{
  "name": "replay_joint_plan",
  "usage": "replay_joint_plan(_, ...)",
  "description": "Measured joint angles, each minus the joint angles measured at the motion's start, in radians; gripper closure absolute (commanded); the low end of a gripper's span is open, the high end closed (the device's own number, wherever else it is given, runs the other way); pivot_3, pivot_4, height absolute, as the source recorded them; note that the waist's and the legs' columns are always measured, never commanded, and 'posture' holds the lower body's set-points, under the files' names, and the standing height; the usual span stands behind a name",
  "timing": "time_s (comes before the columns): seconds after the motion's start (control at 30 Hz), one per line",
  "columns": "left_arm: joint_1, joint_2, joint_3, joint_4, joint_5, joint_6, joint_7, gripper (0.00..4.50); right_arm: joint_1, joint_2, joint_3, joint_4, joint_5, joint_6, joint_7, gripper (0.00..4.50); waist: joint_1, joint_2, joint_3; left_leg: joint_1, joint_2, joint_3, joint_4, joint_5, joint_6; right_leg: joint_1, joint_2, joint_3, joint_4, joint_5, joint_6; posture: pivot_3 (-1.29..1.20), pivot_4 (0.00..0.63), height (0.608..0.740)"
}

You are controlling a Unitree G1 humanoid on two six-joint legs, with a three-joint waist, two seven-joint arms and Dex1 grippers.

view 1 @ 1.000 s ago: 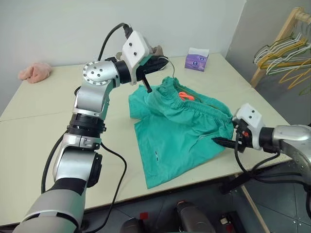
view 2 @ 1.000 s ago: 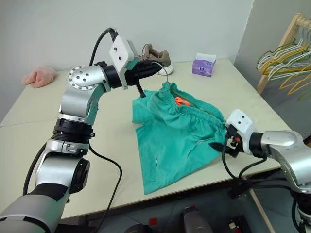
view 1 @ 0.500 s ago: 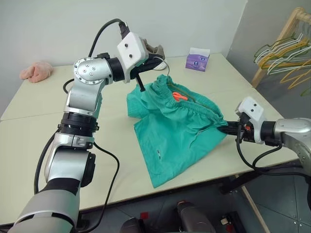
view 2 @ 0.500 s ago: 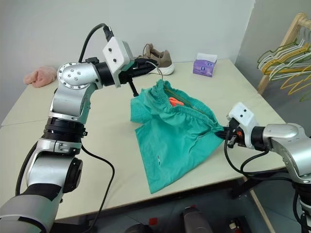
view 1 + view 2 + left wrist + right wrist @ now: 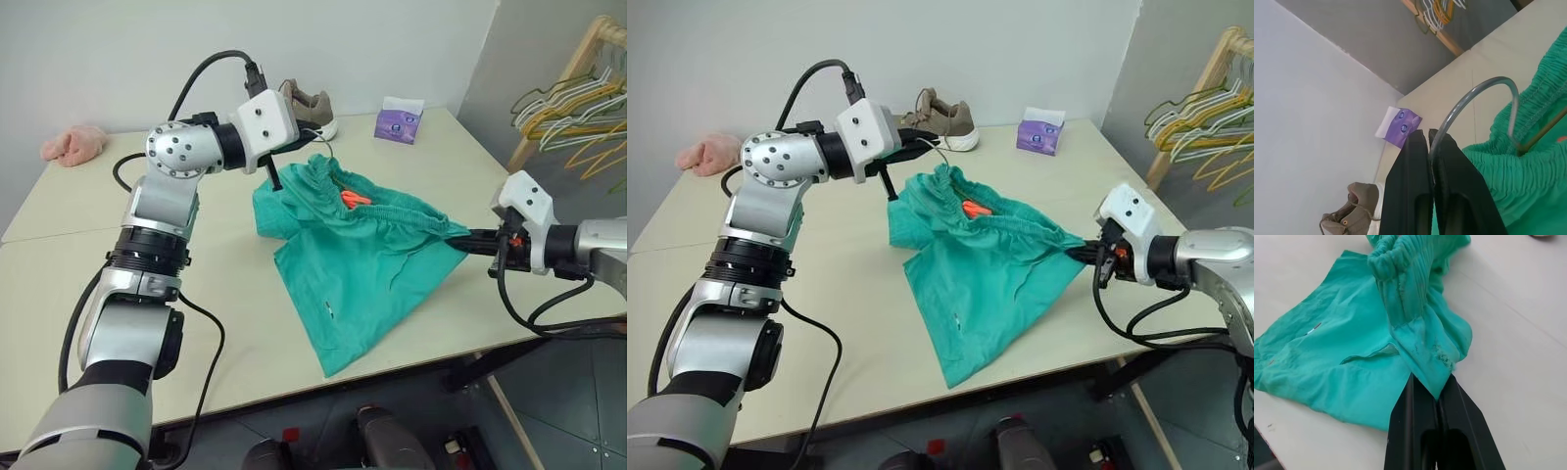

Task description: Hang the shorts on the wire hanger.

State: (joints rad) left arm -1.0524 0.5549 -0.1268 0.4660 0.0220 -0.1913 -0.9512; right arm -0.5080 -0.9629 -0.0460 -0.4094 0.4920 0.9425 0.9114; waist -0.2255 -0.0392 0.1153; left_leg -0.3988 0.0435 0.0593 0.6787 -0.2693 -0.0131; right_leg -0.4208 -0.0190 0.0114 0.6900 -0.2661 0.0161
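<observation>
- We see the shorts (image 5: 362,255) spread over the middle of the table (image 5: 88,284), their gathered waistband raised off the surface and pulled out between the two arms, the legs trailing down toward the near table edge.
- A small orange drawstring end (image 5: 345,200) shows just inside the open waistband.
- Our left gripper (image 5: 1431,139) has its two black fingers pressed tight together on the wire hanger (image 5: 1476,100); the thin wire comes up from between the fingertips and bends over in a hook.
- From the head views the left gripper (image 5: 921,143) sits at the far side of the shorts, just above the raised waistband, and the hanger's wire runs down into the fabric there; the rest of the hanger is hidden in the cloth.
- Our right gripper (image 5: 1431,384) is clamped narrow on a corner of the teal fabric, which comes out from between the fingertips.
- In the head views the right gripper (image 5: 468,238) holds that waistband end up off the table at the table's right side, the cloth taut toward it.
- A shoe (image 5: 306,101) and a purple tissue box (image 5: 396,121) stand at the far edge of the table, well apart from the shorts.
- A pink cloth (image 5: 71,144) lies at the far left corner.
- Yellow, white and pale green hangers (image 5: 573,113) hang bunched on a wooden rack beyond the right side of the table.
</observation>
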Motion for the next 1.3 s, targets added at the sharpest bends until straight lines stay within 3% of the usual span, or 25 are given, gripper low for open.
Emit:
replay_joint_plan(0.1, 0.000, -0.022, -0.002, 0.000, -0.002, 0.008, 0.000, 4.50, -0.030, 0.038, 0.070, -0.004, -0.012, -0.041, -0.005, 4.48, -0.003, 0.000, 0.000, 0.000, 0.000, 0.000, 0.000, 0.000, 0.000, 0.000, 0.000, 0.000, 0.000, 0.000, 0.000, -0.28, 0.058, 0.740)
replay_joint_plan(0.17, 0.000, -0.031, -0.003, 0.000, -0.002, 0.011, 0.000, 4.50, -0.031, 0.044, 0.101, -0.008, -0.021, -0.066, -0.001, 4.09, -0.002, 0.000, 0.000, -0.001, 0.000, 0.000, 0.000, 0.000, 0.000, 0.000, 0.000, 0.000, 0.000, 0.000, 0.000, -0.28, 0.056, 0.740)
replay_joint_plan(0.27, 0.001, -0.031, -0.003, -0.001, -0.002, 0.011, 0.000, 4.50, -0.051, 0.042, 0.106, -0.022, -0.029, -0.074, -0.002, 3.25, -0.003, 0.000, 0.000, -0.001, 0.000, 0.000, 0.000, 0.000, 0.000, 0.000, 0.000, 0.000, 0.000, 0.000, 0.000, -0.28, 0.055, 0.740)
replay_joint_plan(0.43, 0.007, -0.040, -0.003, -0.005, -0.002, 0.015, 0.000, 4.50, -0.061, -0.005, 0.107, -0.057, -0.042, -0.069, 0.000, 1.47, -0.003, 0.000, 0.000, -0.001, 0.000, 0.000, 0.000, 0.000, 0.000, 0.000, -0.001, 0.000, 0.000, 0.000, 0.000, -0.29, 0.057, 0.740)
replay_joint_plan(0.57, 0.007, -0.051, -0.002, -0.006, -0.011, 0.036, 0.000, 4.50, 0.029, -0.110, 0.101, -0.056, -0.059, -0.067, 0.026, 1.47, 0.001, 0.000, 0.000, -0.001, -0.001, 0.001, 0.000, 0.000, 0.000, 0.000, -0.001, 0.000, 0.000, 0.000, 0.000, -0.29, 0.059, 0.740)
replay_joint_plan(0.87, 0.007, -0.071, -0.001, -0.013, -0.023, 0.059, 0.000, 4.50, -0.011, -0.089, 0.111, -0.038, -0.083, -0.063, -0.003, 1.47, -0.024, 0.001, 0.000, 0.000, 0.000, 0.000, 0.000, 0.000, 0.000, 0.000, 0.000, 0.000, 0.000, 0.000, 0.000, -0.29, 0.059, 0.740)
replay_joint_plan(1.3, 0.006, -0.079, -0.001, -0.035, -0.024, 0.076, 0.001, 4.50, -0.188, 0.078, 0.332, 0.225, -0.235, -0.158, 0.038, 1.47, -0.027, 0.001, 0.000, 0.000, 0.000, 0.000, 0.000, 0.000, 0.000, 0.000, -0.001, 0.000, 0.000, 0.000, 0.000, -0.28, 0.056, 0.740)
